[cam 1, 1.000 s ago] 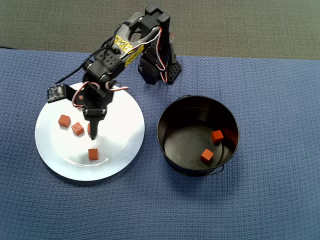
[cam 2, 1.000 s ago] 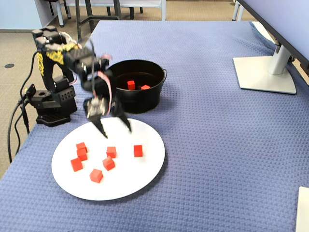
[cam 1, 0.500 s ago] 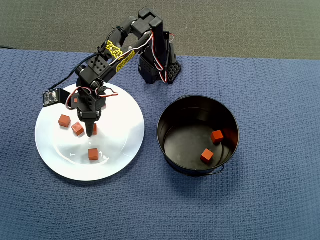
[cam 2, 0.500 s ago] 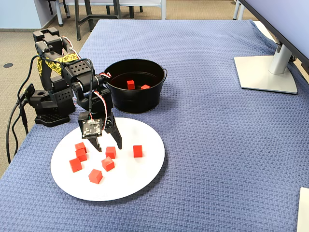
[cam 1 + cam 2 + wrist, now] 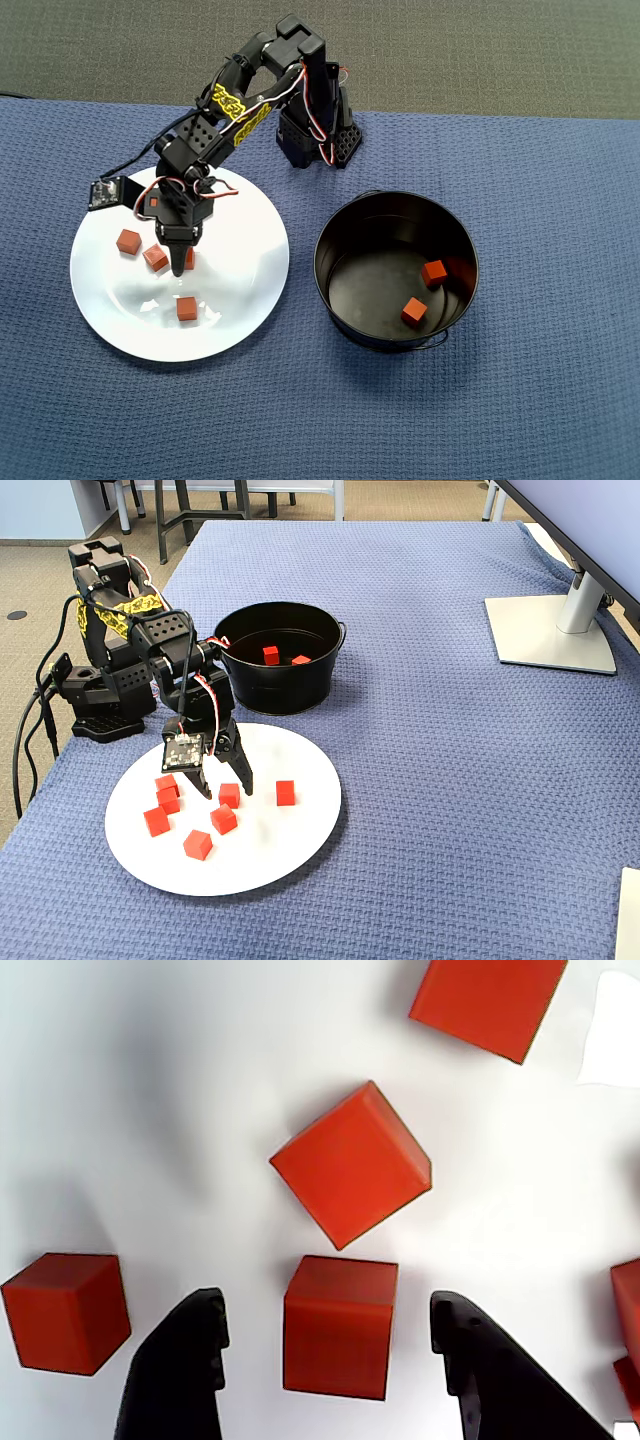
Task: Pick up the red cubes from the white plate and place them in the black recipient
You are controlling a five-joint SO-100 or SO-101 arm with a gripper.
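In the overhead view we see the hand (image 5: 183,268) low over the white plate (image 5: 245,290), with red cubes (image 5: 186,308) around its tip and two more in the black recipient (image 5: 340,240), well apart.

In the wrist view the fingers (image 5: 180,1360) stand apart, one cube (image 5: 338,1325) between them, others just beyond.

In the fixed view a monitor stand (image 5: 550,630) sits far across the blue-clothed desk (image 5: 450,810).

An office or classroom-like workroom, set up for a desktop robot trial.

The tabletop (image 5: 450,780) wears a blue woven cloth; a monitor stand (image 5: 552,630) with a grey foot sits at its far right corner, chair and table legs (image 5: 190,510) stand on beige carpet (image 5: 40,570) behind, and grey carpet (image 5: 450,50) borders the overhead view.
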